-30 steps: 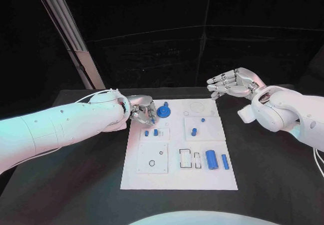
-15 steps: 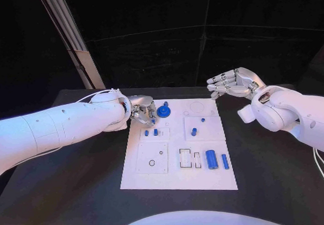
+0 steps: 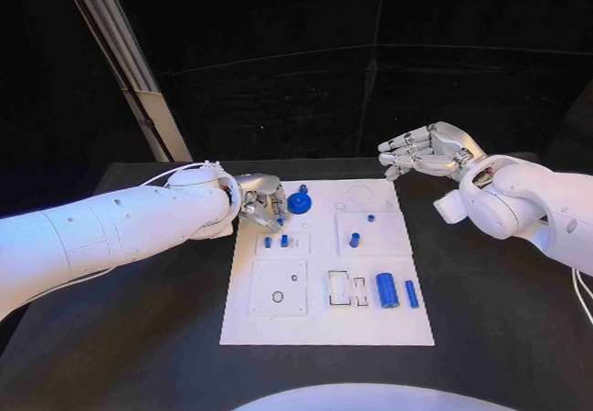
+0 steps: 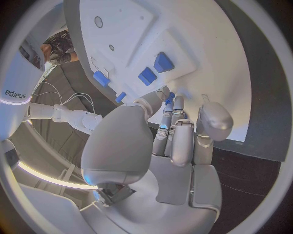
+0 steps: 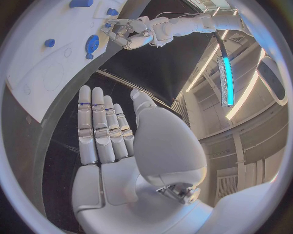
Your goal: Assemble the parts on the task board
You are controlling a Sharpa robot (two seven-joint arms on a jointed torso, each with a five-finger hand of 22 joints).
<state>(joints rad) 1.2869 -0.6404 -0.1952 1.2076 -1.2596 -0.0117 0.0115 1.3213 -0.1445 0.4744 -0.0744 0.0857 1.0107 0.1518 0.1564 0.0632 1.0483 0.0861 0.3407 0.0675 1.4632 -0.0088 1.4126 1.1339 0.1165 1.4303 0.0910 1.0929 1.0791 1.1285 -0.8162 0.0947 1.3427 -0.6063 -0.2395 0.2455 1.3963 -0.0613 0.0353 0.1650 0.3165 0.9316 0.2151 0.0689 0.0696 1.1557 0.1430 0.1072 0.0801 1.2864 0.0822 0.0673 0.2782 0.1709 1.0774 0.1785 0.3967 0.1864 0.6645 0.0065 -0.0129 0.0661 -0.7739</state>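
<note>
Several small blue parts lie scattered across the white task board, mid-counter; a round blue gear-like piece sits near its far edge. Left robot hand hovers beside that gear, fingers curled; grip unclear. Right robot hand, fingers loosely curled and together, holds nothing beyond the board's far corner.

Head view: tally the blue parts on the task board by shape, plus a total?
Round disc: 1
Long cylinders: 2
Small pegs: 5
Total: 8 clearly seen. A blue speck beside the left hand is too small to class.
</note>
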